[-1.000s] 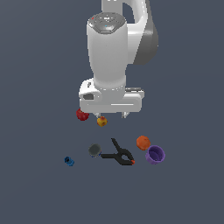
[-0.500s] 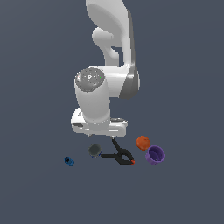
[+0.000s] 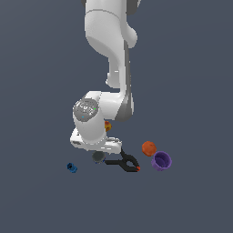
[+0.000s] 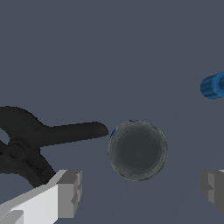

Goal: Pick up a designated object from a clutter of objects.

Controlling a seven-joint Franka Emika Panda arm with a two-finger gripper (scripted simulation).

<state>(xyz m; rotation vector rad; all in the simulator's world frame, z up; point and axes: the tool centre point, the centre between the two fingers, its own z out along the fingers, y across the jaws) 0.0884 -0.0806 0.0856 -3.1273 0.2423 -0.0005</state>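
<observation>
Squarely upright, grey cup (image 4: 138, 150) faces its mouth skyward.

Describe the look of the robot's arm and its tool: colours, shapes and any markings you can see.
The arm is glossy white with rounded, bulbous links and dark grey bands at the joints. A round grey cap with small dots tops the wrist housing. Below it sits a flat white block. The tool has two blocky grey fingers on white mounts. No cables are visible.

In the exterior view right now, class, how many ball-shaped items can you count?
1 in full: the orange ball, beside the purple cup. A yellow-red sliver shows behind the arm; more may be hidden there.
</observation>
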